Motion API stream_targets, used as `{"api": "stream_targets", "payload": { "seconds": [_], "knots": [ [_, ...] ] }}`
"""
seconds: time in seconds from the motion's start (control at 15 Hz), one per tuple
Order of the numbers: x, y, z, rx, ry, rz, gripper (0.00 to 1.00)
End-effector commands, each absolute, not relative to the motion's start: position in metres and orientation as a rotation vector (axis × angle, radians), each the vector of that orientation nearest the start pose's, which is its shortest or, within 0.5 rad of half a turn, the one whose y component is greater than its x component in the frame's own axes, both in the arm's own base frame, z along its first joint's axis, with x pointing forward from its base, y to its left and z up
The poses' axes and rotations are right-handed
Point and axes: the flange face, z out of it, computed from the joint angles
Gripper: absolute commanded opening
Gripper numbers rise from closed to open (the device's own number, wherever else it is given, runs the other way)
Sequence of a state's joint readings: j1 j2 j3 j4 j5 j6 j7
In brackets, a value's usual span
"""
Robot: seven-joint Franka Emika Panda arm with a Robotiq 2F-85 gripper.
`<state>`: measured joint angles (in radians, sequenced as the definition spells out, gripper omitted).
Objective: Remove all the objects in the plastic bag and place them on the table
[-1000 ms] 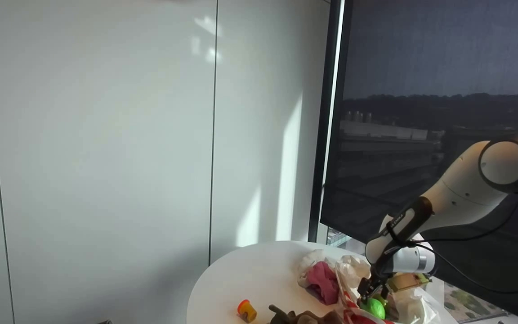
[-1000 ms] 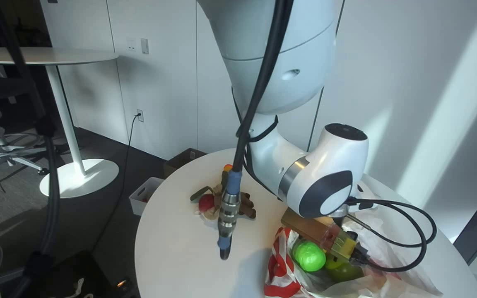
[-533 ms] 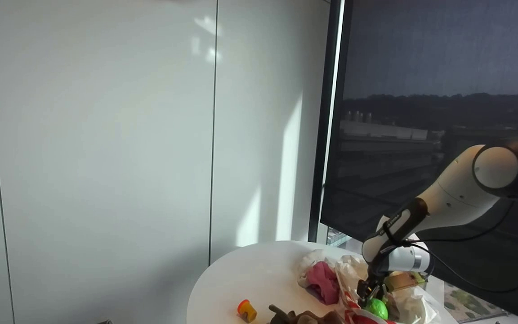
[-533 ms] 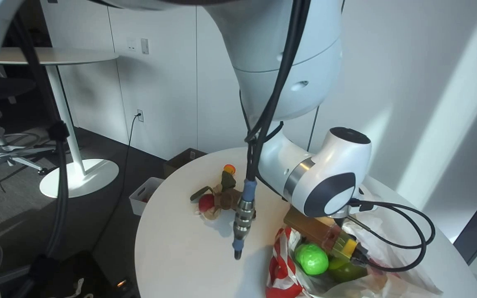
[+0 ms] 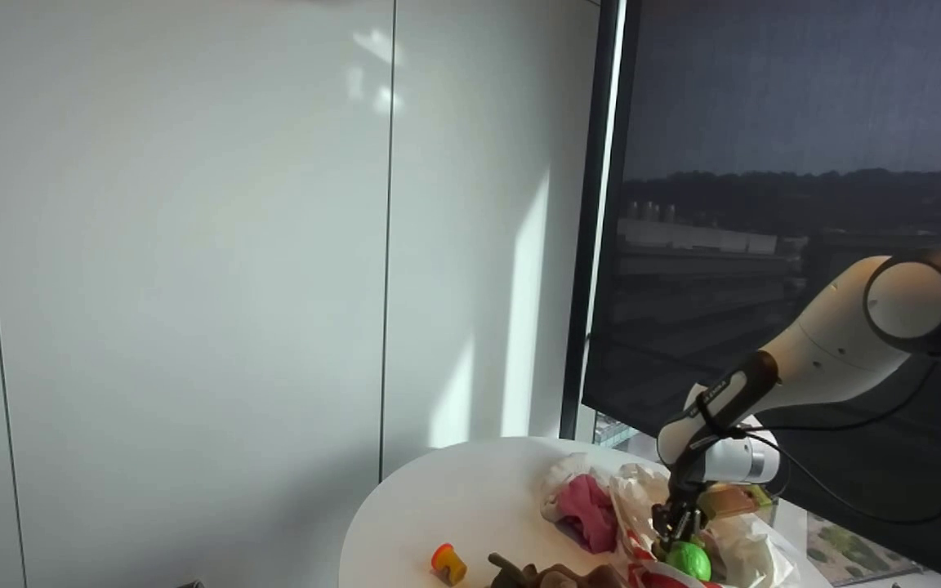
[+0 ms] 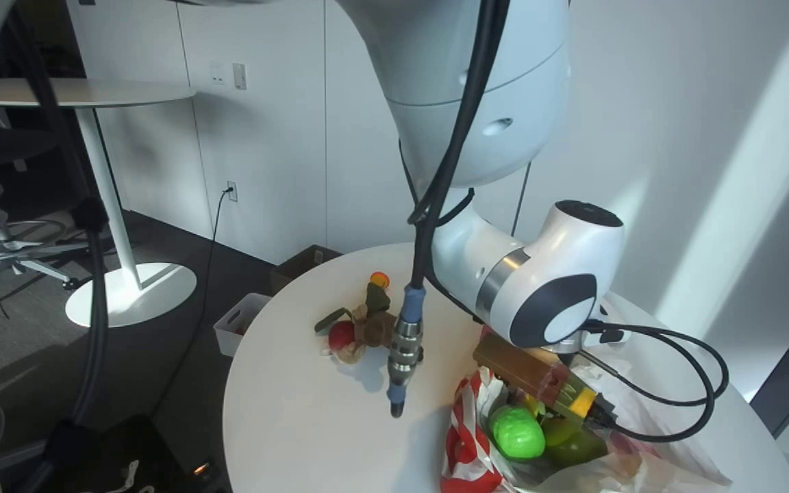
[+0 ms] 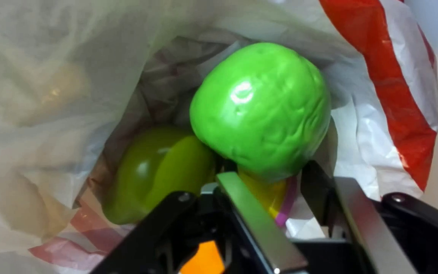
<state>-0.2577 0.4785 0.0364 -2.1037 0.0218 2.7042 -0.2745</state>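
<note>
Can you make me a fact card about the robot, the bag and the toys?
Plastic bag: striped red and white, on the table
Inside: bright green toy, darker green toy, something yellow
Outside: brown toy, yellow tub
Gripper: at the bag's opening, jaws apart, near the bright green toy; touching or not, can't tell

both exterior views look across the desk [image 6: 298, 431] toward pale walls [image 5: 193, 245], sharing the plastic bag [image 6: 464, 441]; the wrist view peers down into it, close up.
</note>
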Motion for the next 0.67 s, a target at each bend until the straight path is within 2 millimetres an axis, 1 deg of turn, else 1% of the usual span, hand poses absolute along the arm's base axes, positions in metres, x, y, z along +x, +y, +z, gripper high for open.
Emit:
{"api": "stream_targets", "payload": {
  "seconds": [0.0, 0.27, 0.4, 0.47, 0.53, 0.6],
  "knots": [
    [0.567, -0.124, 0.244, -3.14, -0.051, -0.213, 0.16],
    [0.554, -0.113, 0.296, -3.154, -0.095, -0.295, 0.03],
    [0.545, -0.105, 0.32, -3.151, -0.13, -0.324, 0.07],
    [0.538, -0.097, 0.329, -3.146, -0.174, -0.324, 0.08],
    [0.533, -0.09, 0.337, -3.138, -0.217, -0.316, 0.12],
    [0.529, -0.084, 0.341, -3.144, -0.263, -0.298, 0.1]
  ]
}}
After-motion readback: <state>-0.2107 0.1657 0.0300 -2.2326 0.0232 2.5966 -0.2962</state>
